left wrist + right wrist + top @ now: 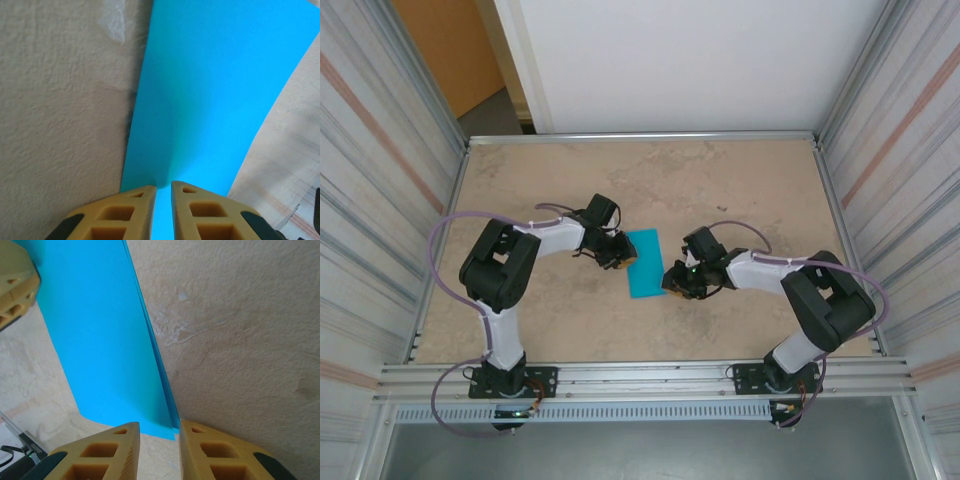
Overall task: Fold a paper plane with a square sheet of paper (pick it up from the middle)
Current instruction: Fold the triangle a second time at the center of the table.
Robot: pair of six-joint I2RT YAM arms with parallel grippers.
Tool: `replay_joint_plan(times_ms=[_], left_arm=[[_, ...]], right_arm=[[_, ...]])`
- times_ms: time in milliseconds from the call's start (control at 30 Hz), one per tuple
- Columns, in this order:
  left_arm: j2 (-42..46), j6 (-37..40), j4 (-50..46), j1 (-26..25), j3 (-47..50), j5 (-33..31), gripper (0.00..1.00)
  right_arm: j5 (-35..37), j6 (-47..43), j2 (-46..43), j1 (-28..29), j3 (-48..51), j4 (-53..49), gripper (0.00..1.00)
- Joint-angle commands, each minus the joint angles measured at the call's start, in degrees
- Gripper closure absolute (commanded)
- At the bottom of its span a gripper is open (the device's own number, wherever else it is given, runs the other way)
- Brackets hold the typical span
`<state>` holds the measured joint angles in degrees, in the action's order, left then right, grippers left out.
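While the square sheet of paper [643, 263], folded double into a strip, sits mid-table [670, 180], well away from every edge | left gripper [163, 186]: jaws almost closed, resting on the strip by its left long edge | right gripper [159, 426]: jaws narrowly apart, strip's near right corner at their tips

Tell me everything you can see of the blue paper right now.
The blue paper is thin, plain turquoise, folded double into a narrow rectangle, with two layers showing along one long edge. It lies on the tan table. The left claw rests on the paper near one edge; the right claw straddles a corner, jaws apart.
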<state>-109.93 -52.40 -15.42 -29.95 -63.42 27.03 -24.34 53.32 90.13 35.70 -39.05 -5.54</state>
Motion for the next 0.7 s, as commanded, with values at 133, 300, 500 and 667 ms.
replay_joint_plan(times_ms=[133,300,500,667], left_arm=[[-4.5,-0.2,-9.7,0.4,2.4,-4.7,0.82],[-4.4,-0.1,-9.8,0.4,2.4,-4.6,0.82],[-4.6,0.4,-9.7,0.2,2.2,-4.3,0.82],[-4.5,0.5,-9.6,-0.1,2.2,-4.4,0.82]], right_arm=[[-1.8,-2.0,1.7,0.7,-0.3,0.4,0.76],[-1.6,-1.9,0.4,0.5,0.1,1.4,0.78],[-1.4,-2.1,-0.1,-0.2,-0.6,0.9,0.79],[-1.9,-1.8,0.0,-1.0,-0.3,2.0,0.79]])
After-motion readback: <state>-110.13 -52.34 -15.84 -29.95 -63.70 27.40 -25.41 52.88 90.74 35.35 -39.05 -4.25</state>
